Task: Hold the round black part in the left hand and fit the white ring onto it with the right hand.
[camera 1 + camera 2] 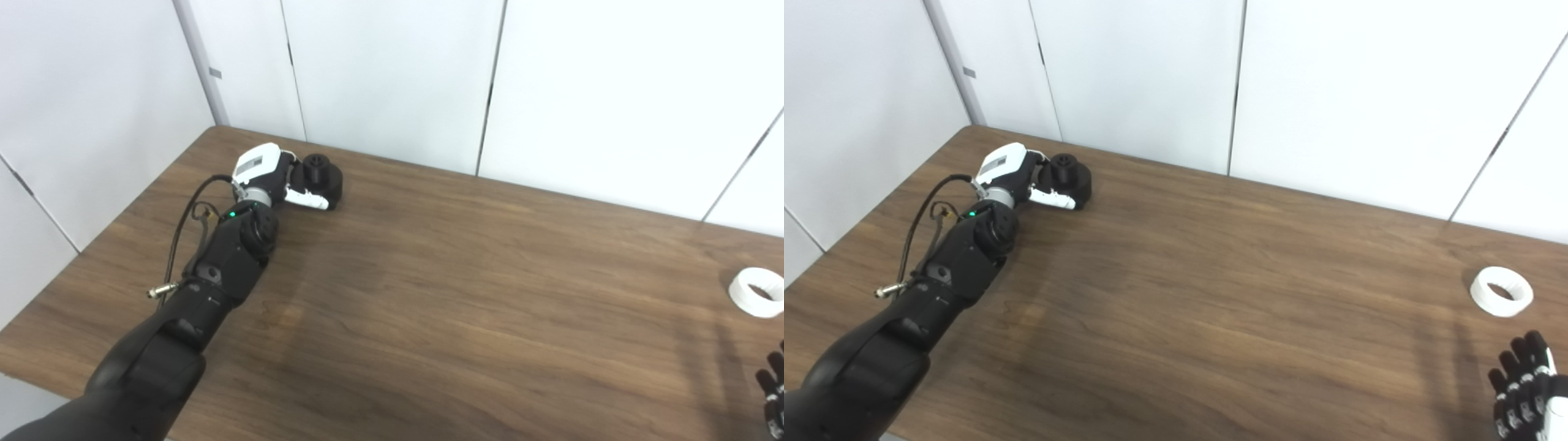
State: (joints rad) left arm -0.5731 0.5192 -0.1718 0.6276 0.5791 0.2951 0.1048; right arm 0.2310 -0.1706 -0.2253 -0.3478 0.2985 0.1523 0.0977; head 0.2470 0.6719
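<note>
The round black part (323, 172) stands on the wooden table (429, 294) at the far left, near the back edge. My left hand (272, 176) is wrapped around it, the thumb lying across its front; the other fingers are hidden behind it. The part still rests on the table. The white ring (1501, 292) lies flat on the table at the far right. My right hand (1526, 387) is at the bottom right corner, a little nearer than the ring, with its fingers stretched out and apart, holding nothing.
White wall panels (392, 73) stand right behind the table's back edge, close to the black part. A cable (184, 220) loops off the left forearm. The table's left edge runs diagonally beside the left arm.
</note>
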